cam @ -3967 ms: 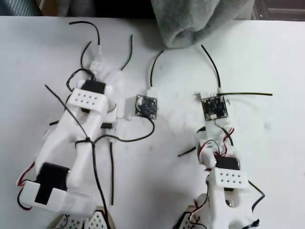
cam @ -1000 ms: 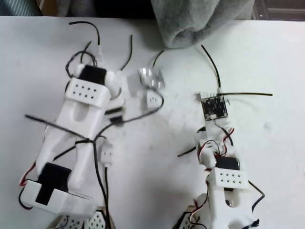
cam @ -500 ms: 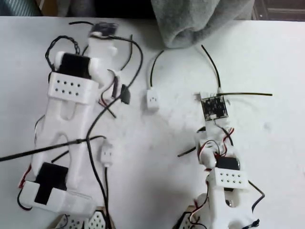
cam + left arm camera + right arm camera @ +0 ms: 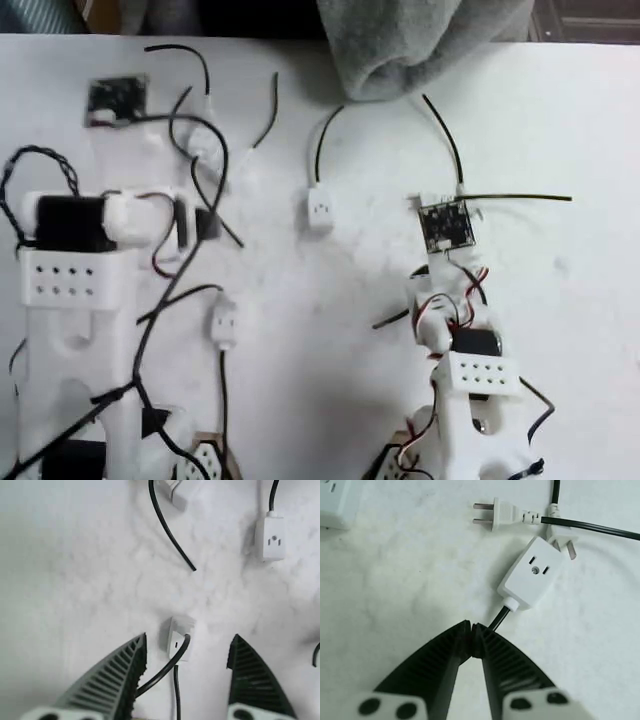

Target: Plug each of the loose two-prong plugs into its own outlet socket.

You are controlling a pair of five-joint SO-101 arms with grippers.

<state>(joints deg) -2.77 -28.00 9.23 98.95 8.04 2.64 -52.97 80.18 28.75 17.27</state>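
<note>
High view: the left arm (image 4: 68, 270) has swung to the far left, left gripper (image 4: 188, 641) spread over an outlet socket (image 4: 175, 632), right gripper (image 4: 471, 630) pressed together near a two-prong plug (image 4: 499, 511), one plug already plugged in.

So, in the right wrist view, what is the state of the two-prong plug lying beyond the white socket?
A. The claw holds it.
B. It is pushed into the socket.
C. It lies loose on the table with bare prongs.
C: the two-prong plug lies on the table, both prongs bare, apart from the white socket, and the right claw is shut short of it.
</note>
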